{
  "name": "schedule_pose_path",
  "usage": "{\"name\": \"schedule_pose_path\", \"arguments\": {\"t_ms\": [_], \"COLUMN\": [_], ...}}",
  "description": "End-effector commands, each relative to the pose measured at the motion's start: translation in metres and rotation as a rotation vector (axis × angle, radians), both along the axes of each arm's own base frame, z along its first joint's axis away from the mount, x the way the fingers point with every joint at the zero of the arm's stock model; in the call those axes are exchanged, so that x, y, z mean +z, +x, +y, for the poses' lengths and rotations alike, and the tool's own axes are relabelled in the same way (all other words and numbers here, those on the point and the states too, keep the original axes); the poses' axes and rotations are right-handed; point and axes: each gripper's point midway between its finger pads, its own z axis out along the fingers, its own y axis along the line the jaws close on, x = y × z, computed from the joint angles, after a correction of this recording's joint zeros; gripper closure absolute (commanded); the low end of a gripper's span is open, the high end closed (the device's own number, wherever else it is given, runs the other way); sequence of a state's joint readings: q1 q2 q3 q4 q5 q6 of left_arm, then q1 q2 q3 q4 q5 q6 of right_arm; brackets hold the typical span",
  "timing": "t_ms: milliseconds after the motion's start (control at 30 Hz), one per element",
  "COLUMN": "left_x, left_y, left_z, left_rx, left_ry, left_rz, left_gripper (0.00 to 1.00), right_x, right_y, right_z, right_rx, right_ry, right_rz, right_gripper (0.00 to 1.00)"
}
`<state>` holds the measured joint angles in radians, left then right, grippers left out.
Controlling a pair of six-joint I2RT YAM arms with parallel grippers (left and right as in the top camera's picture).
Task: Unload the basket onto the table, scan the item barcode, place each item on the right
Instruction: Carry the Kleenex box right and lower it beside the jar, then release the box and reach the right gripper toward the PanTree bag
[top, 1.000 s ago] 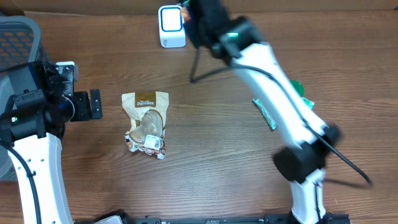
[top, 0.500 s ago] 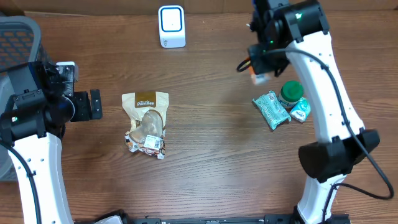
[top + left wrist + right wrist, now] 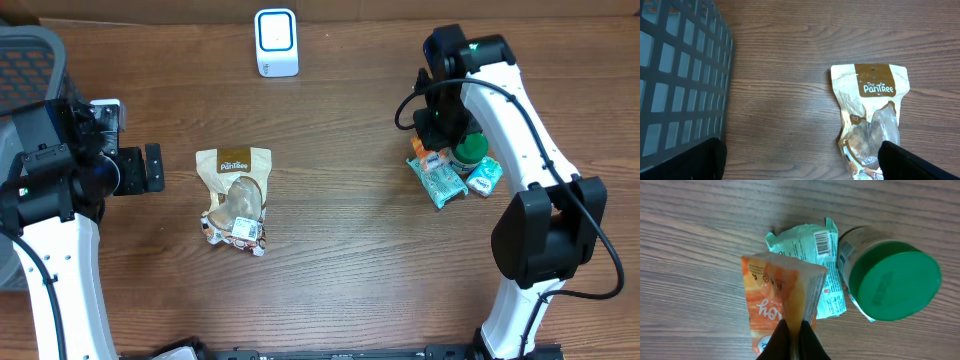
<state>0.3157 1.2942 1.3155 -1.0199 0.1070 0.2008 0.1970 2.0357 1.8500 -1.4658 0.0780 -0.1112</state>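
Pinches orange pouch (image 3: 782,300) by one edge in closed right gripper (image 3: 794,340), overlapping teal packet (image 3: 815,245), left of green-lidded jar (image 3: 892,280).

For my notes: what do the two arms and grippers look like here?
Both arms are white tubular links with black joint housings and black cables running alongside. The right arm shows a green light near its wrist. The left gripper and right gripper are black.

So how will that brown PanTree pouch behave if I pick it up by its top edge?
Probably floppy: the PanTree pouch looks crinkled and its lower end is crumpled, so it may sag. Likely light, since it lies nearly flat. Rolling seems unlikely.
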Motion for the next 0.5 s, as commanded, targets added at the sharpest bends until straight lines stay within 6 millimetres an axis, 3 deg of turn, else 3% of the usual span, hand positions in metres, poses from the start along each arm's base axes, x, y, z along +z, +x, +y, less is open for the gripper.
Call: {"name": "schedule_pose_path", "arguments": {"t_ms": [0, 167, 233, 267, 333, 367, 467], "left_x": [0.006, 0.006, 0.006, 0.006, 0.006, 0.006, 0.006], "left_y": [0.002, 0.001, 0.001, 0.001, 0.001, 0.001, 0.001], "left_z": [0.001, 0.001, 0.001, 0.001, 0.001, 0.001, 0.001], "left_rx": [0.014, 0.014, 0.014, 0.014, 0.014, 0.014, 0.014], "left_ry": [0.000, 0.000, 0.000, 0.000, 0.000, 0.000, 0.000], "left_rz": [-0.017, -0.017, -0.017, -0.017, -0.017, -0.017, -0.017], "left_gripper": [0.00, 0.00, 0.00, 0.00, 0.00, 0.00, 0.00], "right_x": [-0.004, -0.007, -0.008, -0.008, -0.008, -0.008, -0.008], "right_y": [0.001, -0.001, 0.000, 0.000, 0.001, 0.002, 0.002], "right_z": [-0.005, -0.015, -0.018, -0.018, -0.019, -0.019, -0.019], "right_rx": [0.009, -0.017, -0.026, -0.028, -0.030, -0.030, -0.030], "right_ry": [-0.007, -0.008, -0.008, -0.008, -0.007, -0.007, -0.007], "right_rz": [0.000, 0.011, 0.013, 0.012, 0.009, 0.006, 0.005], "right_gripper": [0.96, 0.94, 0.79, 0.60, 0.42, 0.36, 0.33]}}
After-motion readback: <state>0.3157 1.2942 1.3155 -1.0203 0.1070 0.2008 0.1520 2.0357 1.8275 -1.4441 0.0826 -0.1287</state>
